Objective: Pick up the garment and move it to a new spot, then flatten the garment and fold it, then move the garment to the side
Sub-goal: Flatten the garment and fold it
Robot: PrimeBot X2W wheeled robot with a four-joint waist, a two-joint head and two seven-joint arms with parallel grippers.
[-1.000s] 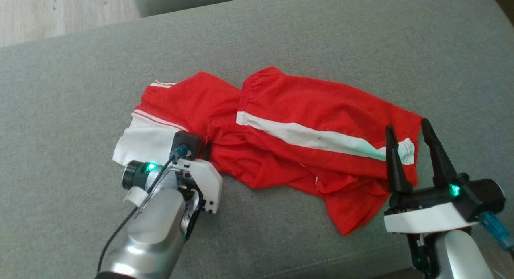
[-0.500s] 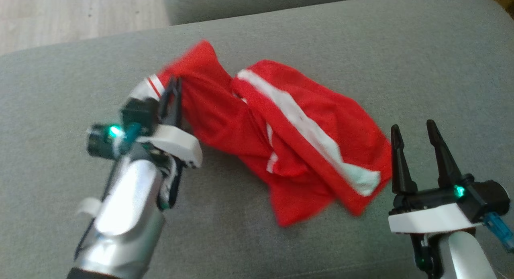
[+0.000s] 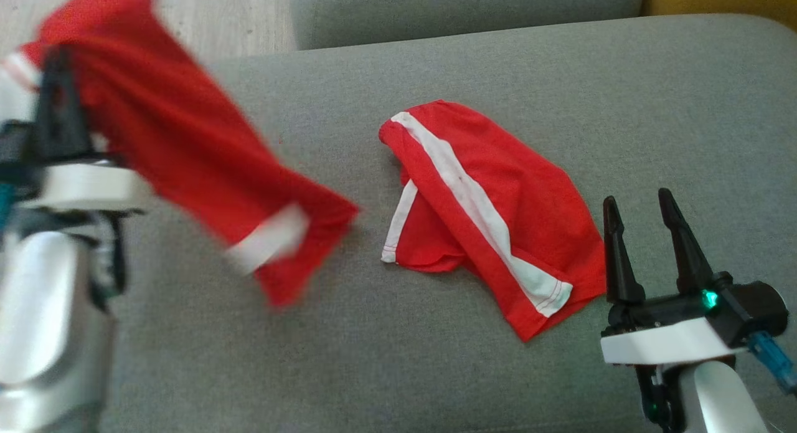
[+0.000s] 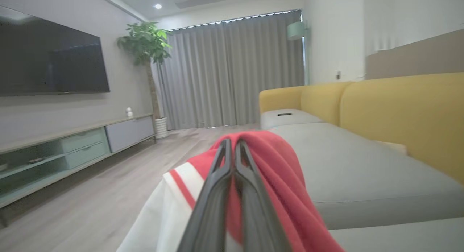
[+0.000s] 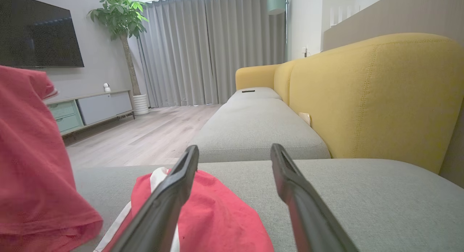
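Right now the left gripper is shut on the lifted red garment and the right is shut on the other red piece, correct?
No. The right gripper is open and empty, as the right wrist view shows; the other red piece lies free. The left gripper is shut on the lifted red garment.

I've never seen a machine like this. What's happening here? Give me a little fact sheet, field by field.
setting: grey sofa seat with a yellow backrest
left gripper: shut on a red and white garment, held above the seat
right gripper: open, empty, near the second red garment
second red garment: lying crumpled on the seat, white stripe showing
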